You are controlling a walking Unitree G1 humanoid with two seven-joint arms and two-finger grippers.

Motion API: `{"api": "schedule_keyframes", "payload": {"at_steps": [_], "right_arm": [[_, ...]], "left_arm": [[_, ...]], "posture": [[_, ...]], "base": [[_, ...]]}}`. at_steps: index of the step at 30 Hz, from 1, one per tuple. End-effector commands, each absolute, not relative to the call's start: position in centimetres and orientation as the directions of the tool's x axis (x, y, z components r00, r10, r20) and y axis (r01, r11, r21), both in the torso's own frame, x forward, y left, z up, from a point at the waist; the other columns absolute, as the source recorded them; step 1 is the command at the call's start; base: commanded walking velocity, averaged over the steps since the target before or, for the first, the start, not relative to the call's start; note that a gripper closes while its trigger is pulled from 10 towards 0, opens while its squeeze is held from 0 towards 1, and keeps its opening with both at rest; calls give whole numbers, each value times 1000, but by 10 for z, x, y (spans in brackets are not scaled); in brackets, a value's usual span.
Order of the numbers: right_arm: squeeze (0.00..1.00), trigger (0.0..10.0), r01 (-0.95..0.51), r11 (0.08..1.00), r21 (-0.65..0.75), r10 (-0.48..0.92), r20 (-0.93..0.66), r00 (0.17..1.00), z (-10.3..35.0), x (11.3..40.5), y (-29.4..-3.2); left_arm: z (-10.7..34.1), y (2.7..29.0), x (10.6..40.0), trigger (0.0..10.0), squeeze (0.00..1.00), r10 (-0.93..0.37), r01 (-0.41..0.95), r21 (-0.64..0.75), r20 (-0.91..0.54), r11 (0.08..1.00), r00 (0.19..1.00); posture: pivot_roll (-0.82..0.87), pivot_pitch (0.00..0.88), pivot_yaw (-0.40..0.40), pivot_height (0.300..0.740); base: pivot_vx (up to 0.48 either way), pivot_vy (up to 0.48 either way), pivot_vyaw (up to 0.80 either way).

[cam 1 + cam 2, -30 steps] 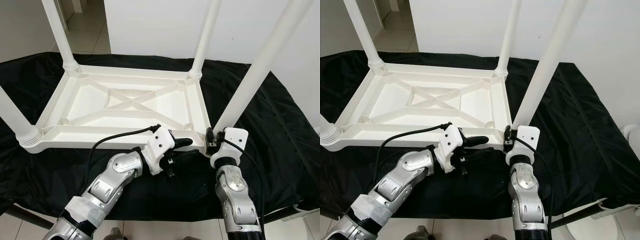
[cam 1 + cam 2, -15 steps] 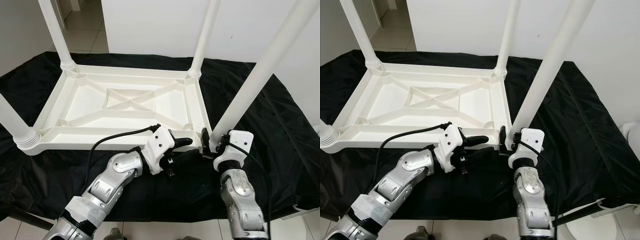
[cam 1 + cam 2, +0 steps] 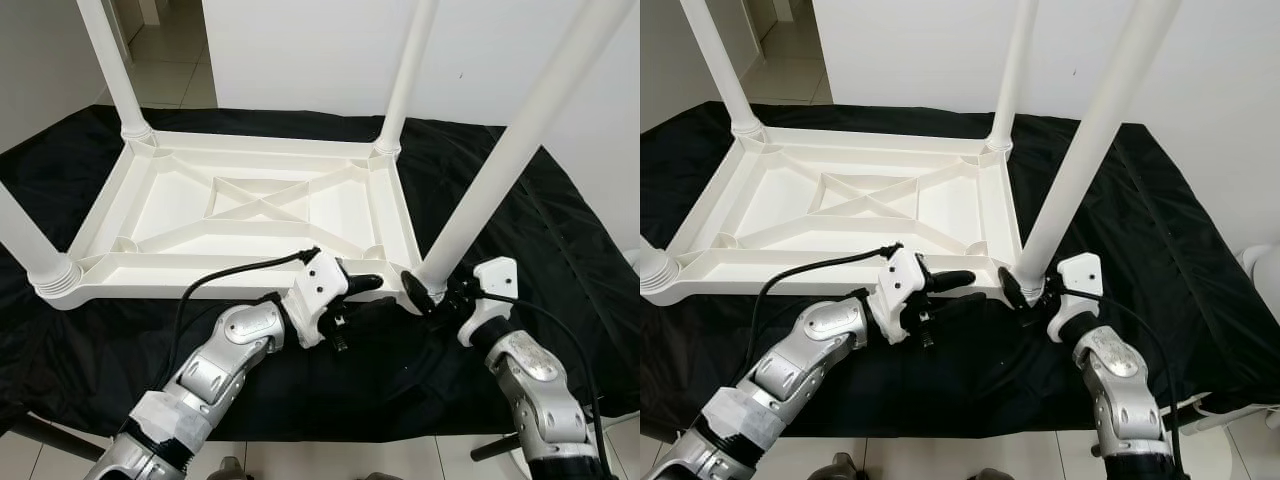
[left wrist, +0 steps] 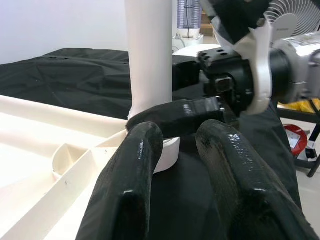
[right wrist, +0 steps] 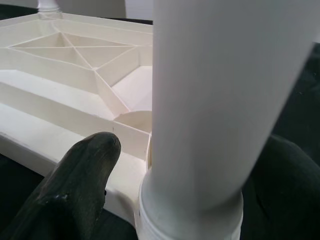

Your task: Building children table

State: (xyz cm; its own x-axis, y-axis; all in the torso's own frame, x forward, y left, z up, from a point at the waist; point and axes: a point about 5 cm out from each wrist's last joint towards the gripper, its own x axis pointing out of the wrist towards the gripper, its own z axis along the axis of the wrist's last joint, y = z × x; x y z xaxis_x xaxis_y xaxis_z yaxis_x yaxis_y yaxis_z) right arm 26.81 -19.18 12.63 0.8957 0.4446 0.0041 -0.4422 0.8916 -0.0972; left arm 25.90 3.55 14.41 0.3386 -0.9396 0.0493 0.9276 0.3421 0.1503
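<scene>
A white plastic children's table point(image 3: 250, 262) lies upside down on a black cloth, its legs pointing up. My right gripper point(image 3: 424, 296) is open around the base of the near right leg point(image 3: 500, 170), where it meets the corner socket. In the right wrist view that leg point(image 5: 220, 100) stands between one black finger point(image 5: 85, 175) and the other. My left gripper point(image 3: 358, 292) rests at the table's near rim just left of that corner. Its fingers point(image 4: 130, 185) stand slightly apart with nothing between them and point at the leg point(image 4: 150, 50).
The black cloth point(image 3: 560, 230) covers the whole work surface down to its near edge. Three other legs rise at the far left point(image 3: 110, 60), far right point(image 3: 405, 70) and near left point(image 3: 25, 245). A white wall stands behind, and a tiled floor lies at the far left.
My right wrist has swung out to the right around the near right leg's base, its fingers staying at the leg. The left arm has stayed put.
</scene>
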Motion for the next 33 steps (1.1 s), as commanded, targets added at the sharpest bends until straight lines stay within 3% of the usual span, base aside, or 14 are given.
{"api": "schedule_keyframes", "payload": {"at_steps": [1, 8, 9, 11, 12, 14, 24, 25, 26, 27, 33], "right_arm": [[0, 10000, -473, 873, -120, 475, -7, 880, 127, 277, -197], [0, 10000, -506, 849, -153, 509, -25, 861, 128, 289, -197], [0, 8824, -523, 838, -156, 525, -31, 851, 128, 292, -197], [0, 8824, -523, 838, -156, 525, -31, 851, 128, 292, -197], [0, 118, -533, 832, -153, 533, -42, 845, 126, 294, -198], [0, 0, -545, 825, -150, 544, -49, 837, 124, 294, -198], [0, 0, -543, 835, -92, 541, -45, 840, 116, 283, -202], [0, 1647, -522, 849, -83, 521, -36, 853, 116, 281, -203], [0, 1647, -522, 849, -83, 521, -36, 853, 116, 281, -203], [0, 10000, -503, 861, -72, 502, -25, 864, 117, 280, -203], [0, 10000, -405, 912, -66, 406, 5, 914, 120, 278, -199]], "left_arm": [[138, 36, 255, 10000, 0, -968, 958, 142, 9, 248, 249], [133, 35, 256, 10000, 0, -968, 962, 111, -7, 249, 251], [133, 34, 257, 10000, 0, -967, 962, 107, -9, 252, 254], [133, 34, 257, 10000, 0, -967, 962, 107, -9, 252, 254], [133, 34, 257, 10000, 0, -966, 961, 109, -9, 255, 258], [133, 35, 257, 10000, 0, -965, 960, 109, -10, 258, 261], [133, 37, 257, 10000, 0, -963, 958, 106, -9, 268, 270], [133, 37, 256, 10000, 0, -963, 958, 105, -10, 267, 270], [133, 37, 256, 10000, 0, -963, 958, 105, -10, 267, 270], [133, 37, 256, 10000, 0, -963, 958, 104, -10, 266, 269], [132, 36, 257, 10000, 0, -964, 959, 105, -10, 265, 267]], "posture": [[34, 0, -41, 740], [39, 0, -45, 740], [40, 0, -45, 740], [40, 0, -45, 740], [45, 0, -49, 740], [47, 0, -51, 740], [44, 0, -55, 740], [42, 0, -58, 740], [42, 0, -58, 740], [41, 0, -58, 740], [35, 0, -62, 740]], "base": [[0, 0, 0], [0, 0, 0], [0, 0, 0], [0, 0, 0], [0, 0, 0], [0, 0, 0], [0, 0, 0], [0, 0, 0], [0, 0, 0], [0, 0, 0], [0, 0, 0]]}}
